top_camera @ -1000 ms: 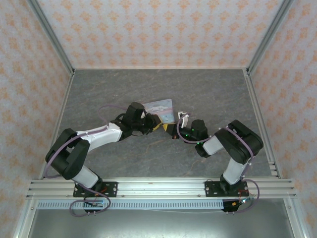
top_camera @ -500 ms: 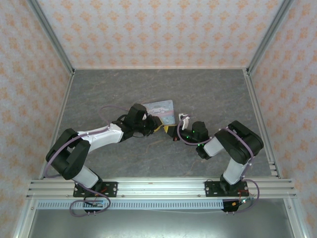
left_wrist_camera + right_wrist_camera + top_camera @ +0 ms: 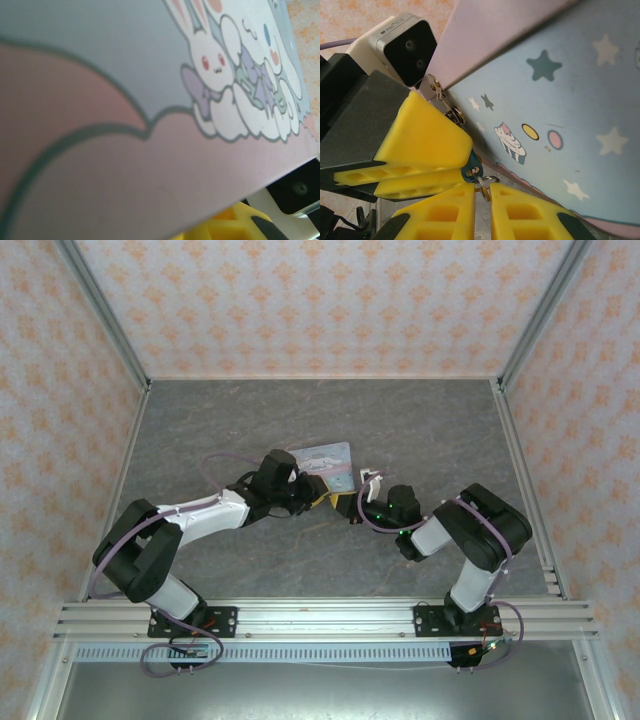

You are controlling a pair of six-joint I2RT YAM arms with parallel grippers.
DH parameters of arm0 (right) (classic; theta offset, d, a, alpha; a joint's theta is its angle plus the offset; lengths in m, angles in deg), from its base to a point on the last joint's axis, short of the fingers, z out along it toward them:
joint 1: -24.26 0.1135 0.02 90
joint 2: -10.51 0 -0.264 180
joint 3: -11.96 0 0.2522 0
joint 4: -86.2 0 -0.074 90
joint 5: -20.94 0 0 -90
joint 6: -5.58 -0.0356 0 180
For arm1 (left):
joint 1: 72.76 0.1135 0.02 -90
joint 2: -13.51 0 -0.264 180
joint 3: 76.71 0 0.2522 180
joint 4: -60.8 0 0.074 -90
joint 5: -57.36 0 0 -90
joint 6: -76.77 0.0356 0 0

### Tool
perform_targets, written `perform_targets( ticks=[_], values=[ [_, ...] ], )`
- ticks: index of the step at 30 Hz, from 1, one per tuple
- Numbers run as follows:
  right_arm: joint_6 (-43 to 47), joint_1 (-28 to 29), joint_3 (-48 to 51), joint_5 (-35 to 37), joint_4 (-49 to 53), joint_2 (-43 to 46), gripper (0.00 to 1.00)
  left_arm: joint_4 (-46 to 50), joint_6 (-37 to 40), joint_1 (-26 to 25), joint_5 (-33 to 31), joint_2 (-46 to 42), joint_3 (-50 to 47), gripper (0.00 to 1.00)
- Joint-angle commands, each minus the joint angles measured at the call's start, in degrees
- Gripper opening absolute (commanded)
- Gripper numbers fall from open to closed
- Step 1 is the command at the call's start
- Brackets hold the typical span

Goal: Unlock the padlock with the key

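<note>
The tiny dark teal padlock (image 3: 470, 167) is pinched at the tips of my left gripper (image 3: 466, 161), which is shut on it beside the tin's lower edge. Its shackle is hidden behind the yellow fingers (image 3: 422, 142). The silvery key (image 3: 483, 187) sticks into the lock's keyhole, its ring (image 3: 491, 179) hanging beside it. My right gripper (image 3: 482, 191) is slightly open around the key's ring from below. From above, the left gripper (image 3: 320, 497) and right gripper (image 3: 350, 508) meet just in front of the tin.
The pale blue-and-pink cartoon tin box (image 3: 325, 462) stands tilted against the left gripper and lies very close to the left wrist camera (image 3: 125, 125). Its metal hasp (image 3: 438, 88) pokes out by the left wrist camera (image 3: 406, 46). Grey tabletop (image 3: 420, 430) lies all around.
The left gripper and the tin have shifted very slightly to the right. The left grip is unchanged; the right gripper has opened a little.
</note>
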Motion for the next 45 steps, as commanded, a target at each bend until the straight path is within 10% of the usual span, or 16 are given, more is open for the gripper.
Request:
perform_targets(
  ticks=[1,18,45],
  values=[
    [-0.1,0.3,-1.3,-1.3,-4.2,1.2,0.15,-0.9,-0.4,-0.7,2.0,-0.6,0.9,0.0],
    [-0.7,0.3,-0.7,-1.8,-4.6,1.7,0.0,0.3,1.0,-0.7,2.3,0.3,1.4,0.01],
    [-11.3,0.8,-1.6,-0.2,8.3,0.9,0.0,-3.1,-1.0,2.2,-3.2,0.9,-3.7,0.57]
  ],
)
